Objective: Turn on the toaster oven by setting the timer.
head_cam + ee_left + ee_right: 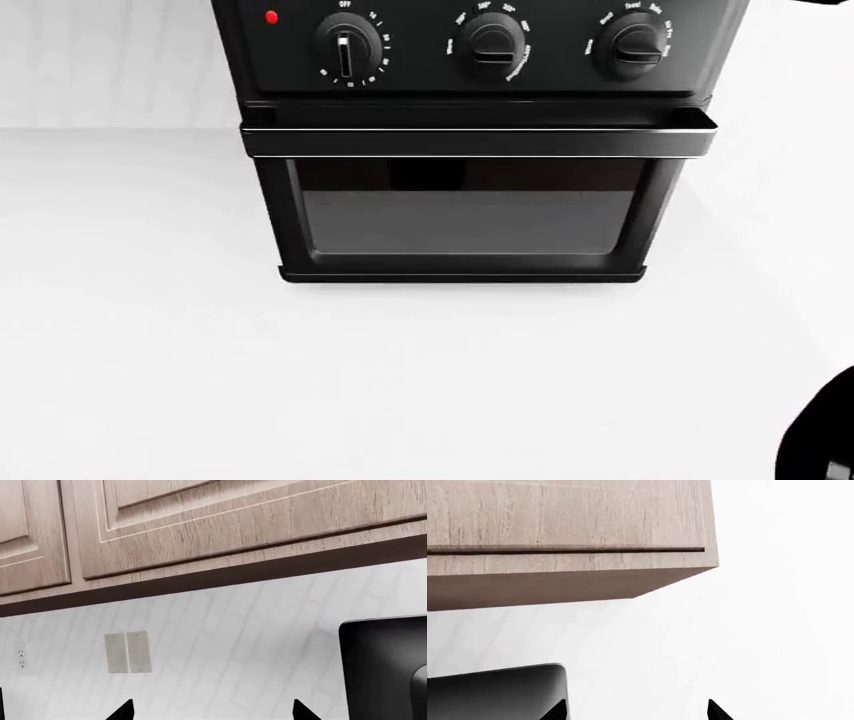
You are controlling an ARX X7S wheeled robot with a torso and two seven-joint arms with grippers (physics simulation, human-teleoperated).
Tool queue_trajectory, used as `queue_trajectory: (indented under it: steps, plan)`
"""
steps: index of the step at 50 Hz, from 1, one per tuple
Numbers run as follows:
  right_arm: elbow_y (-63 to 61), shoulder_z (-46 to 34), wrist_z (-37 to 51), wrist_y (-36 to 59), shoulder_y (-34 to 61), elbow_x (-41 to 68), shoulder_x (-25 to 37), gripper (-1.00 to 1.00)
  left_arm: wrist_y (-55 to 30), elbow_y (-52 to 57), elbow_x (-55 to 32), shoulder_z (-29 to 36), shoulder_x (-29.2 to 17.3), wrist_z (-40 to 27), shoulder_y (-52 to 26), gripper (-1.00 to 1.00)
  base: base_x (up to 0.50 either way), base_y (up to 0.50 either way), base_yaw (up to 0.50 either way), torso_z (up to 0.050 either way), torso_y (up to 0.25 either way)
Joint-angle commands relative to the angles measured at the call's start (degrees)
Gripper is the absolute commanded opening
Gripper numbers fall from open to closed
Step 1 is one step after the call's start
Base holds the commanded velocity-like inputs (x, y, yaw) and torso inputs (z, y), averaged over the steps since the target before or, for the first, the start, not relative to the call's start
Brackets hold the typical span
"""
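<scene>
The black toaster oven (467, 215) stands on the white counter, its glass door shut under the long bar handle (478, 130). The timer (346, 50) is the leftmost of three knobs, ringed by "OFF" and small numbers; its white pointer line stands vertical. A red light (272, 17) shows to its left. Neither gripper shows in the head view. My left gripper (213, 714) is open and empty, facing the backsplash with the oven's edge (387, 665) to one side. My right gripper (636, 712) is open and empty, with the oven's corner (494, 692) beside one fingertip.
White countertop (400, 380) spreads before the oven. Wooden wall cabinets (233, 525) hang above the white tiled backsplash, which carries a grey switch plate (127, 652) and a small outlet (21, 658). A cabinet end (560, 540) shows above the right gripper. A dark robot part (821, 430) sits at the lower right.
</scene>
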Motion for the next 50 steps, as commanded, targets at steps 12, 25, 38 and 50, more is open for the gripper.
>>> queue_trajectory:
  steps: [12, 25, 38, 50]
  plan:
    - [12.75, -0.74, 23.23, 17.17, 22.12, 41.47, 6.93, 1.00, 0.76, -0.85, 1.15, 1.25, -0.32, 0.31, -0.87, 1.00, 0.00, 0.00, 0.00, 0.000, 0.000]
    - [34.41, -12.91, 49.38, 14.09, 38.29, 86.35, 10.26, 1.00, 1.33, -0.75, 0.48, 0.52, -1.37, 0.02, -0.12, 1.00, 0.00, 0.00, 0.00, 0.000, 0.000]
    - [46.87, -22.83, 52.77, 11.37, 48.20, 84.96, 6.51, 1.00, 2.07, -0.47, 0.03, 0.47, -1.49, -0.41, 0.59, 1.00, 0.00, 0.00, 0.00, 0.000, 0.000]
    - [51.51, -39.85, 67.37, 7.12, 53.53, 115.64, 8.10, 1.00, 2.61, -0.41, -0.32, 0.20, -1.85, -0.44, 1.07, 1.00, 0.00, 0.00, 0.00, 0.000, 0.000]
